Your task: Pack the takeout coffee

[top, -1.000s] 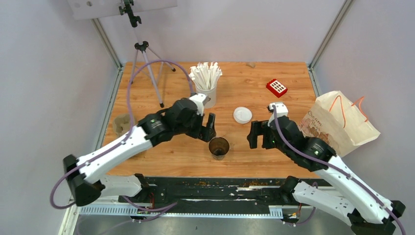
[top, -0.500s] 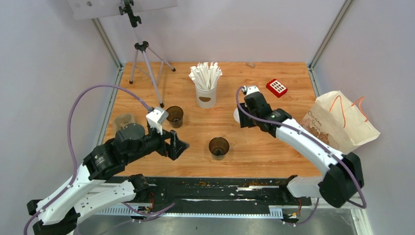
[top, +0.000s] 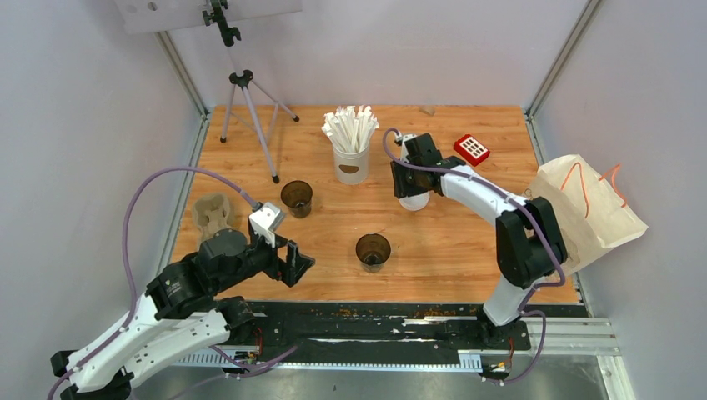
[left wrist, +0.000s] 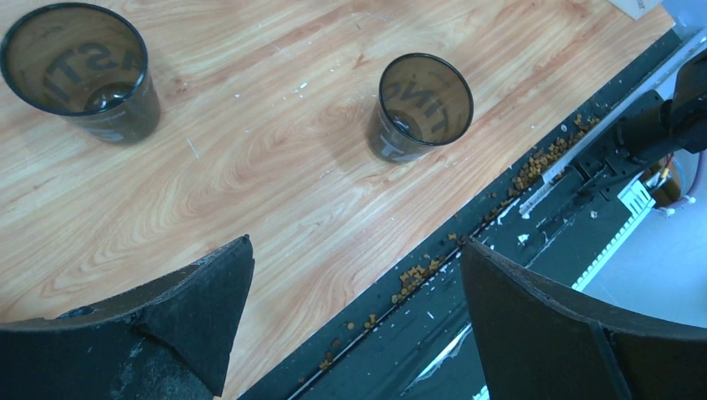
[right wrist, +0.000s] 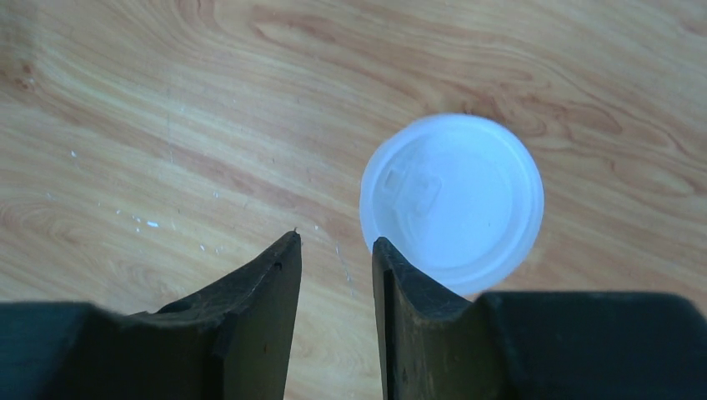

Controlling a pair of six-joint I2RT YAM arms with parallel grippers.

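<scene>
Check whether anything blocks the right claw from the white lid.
Nothing visible does: the right claw hangs over bare table just beside the white lid, with no object between them.

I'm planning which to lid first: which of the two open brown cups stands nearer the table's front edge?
The front cup, standing alone in the middle; the other cup is farther back and left, near the pulp carrier.

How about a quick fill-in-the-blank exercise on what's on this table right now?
___ dark brown see-through plastic cups stand uncovered on the wooden table.
The round white plastic lid lies by the right gripper, not on a ___.
The left gripper has its jaws wide ___.
Missing words: Two; cup; open.
</scene>
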